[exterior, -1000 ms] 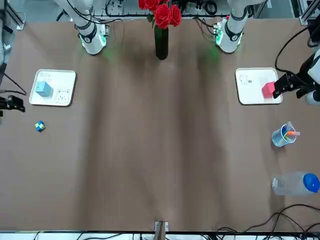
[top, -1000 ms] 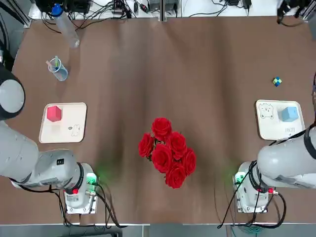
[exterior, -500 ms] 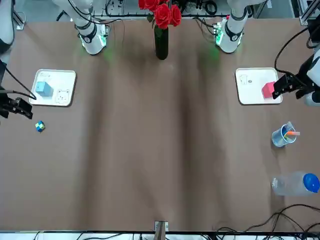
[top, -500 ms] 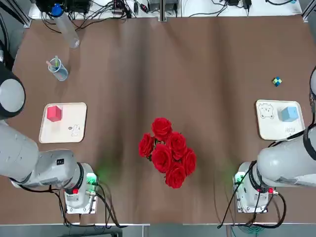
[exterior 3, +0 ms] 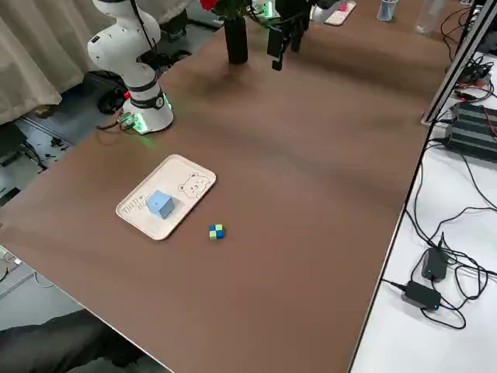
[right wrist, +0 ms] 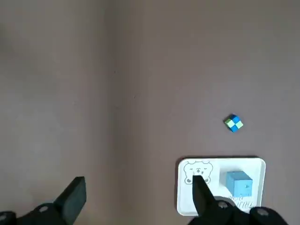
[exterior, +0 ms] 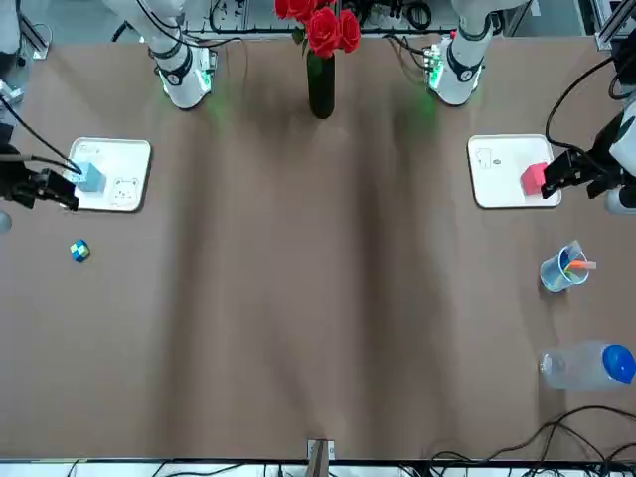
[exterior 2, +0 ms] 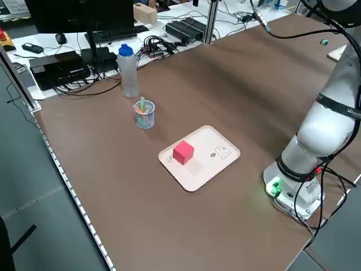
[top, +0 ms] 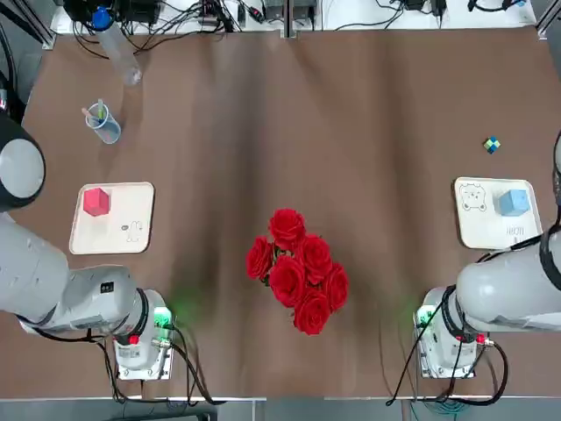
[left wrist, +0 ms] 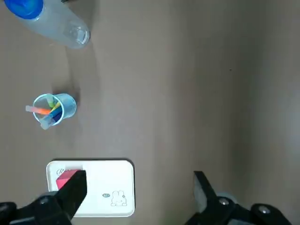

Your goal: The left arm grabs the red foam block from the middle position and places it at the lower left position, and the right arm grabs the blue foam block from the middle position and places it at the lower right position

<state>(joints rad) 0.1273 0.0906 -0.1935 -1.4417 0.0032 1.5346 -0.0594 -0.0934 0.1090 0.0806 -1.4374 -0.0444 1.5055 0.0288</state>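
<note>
Hovering high with fingers spread and empty, the left hand (left wrist: 136, 199) and right hand (right wrist: 138, 199) apparently needed to descend onto red foam block (top: 95, 201) and blue foam block (top: 513, 203).

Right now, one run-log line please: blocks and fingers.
red foam block: on left tray | blue foam block: on right tray | left gripper: fingers open | right gripper: fingers open

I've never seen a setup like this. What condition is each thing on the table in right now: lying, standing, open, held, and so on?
red foam block: resting on the left tray, not held.
blue foam block: resting on the right tray, not held.
left gripper: open, empty.
right gripper: open, empty.
bottle: standing upright, cap on.
cup: upright, holding sticks.
vase of roses: upright.
small cube: loose on the table.
</note>
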